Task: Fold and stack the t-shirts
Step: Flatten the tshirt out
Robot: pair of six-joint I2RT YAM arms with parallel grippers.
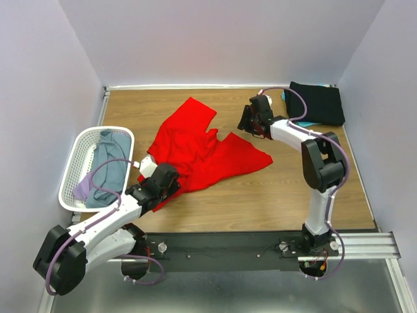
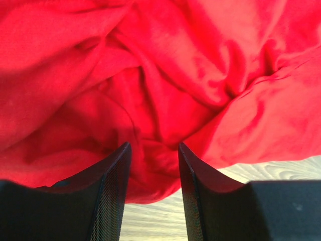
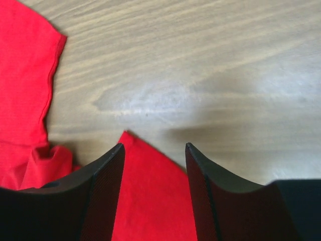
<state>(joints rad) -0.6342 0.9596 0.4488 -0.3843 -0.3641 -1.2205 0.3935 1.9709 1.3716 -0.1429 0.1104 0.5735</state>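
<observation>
Red cloth dominates the scene: the red t-shirt (image 1: 202,153) lies spread and rumpled at the middle of the wooden table (image 1: 280,195), one part reaching toward the far edge and another toward the right. From the overhead view I place the left gripper (image 1: 164,182) on the shirt's near-left edge, near the white mesh basket (image 1: 70,171). In the left wrist view its two fingers (image 2: 113,196) stand apart with a fold of the red hem lying between them. Bare wood shows below that hem, and I see no squeeze on the cloth, so I read this gripper as unclosed. The right gripper (image 1: 251,120) sits at the far right of the shirt, near a tip of the cloth. Its wrist view shows the jaws parted, a pointed corner of red cloth lying flat on the wood between them, and a hemmed edge of the shirt to the left; nothing is clasped. A black t-shirt (image 1: 317,103) rests folded in the far right corner, well apart from the red one, with a sliver of teal cloth (image 1: 285,96) showing at its left edge. Inside the basket lie a grey-blue shirt (image 1: 111,166) and, toward the near end, a lavender shirt (image 1: 83,188); both are crumpled.
</observation>
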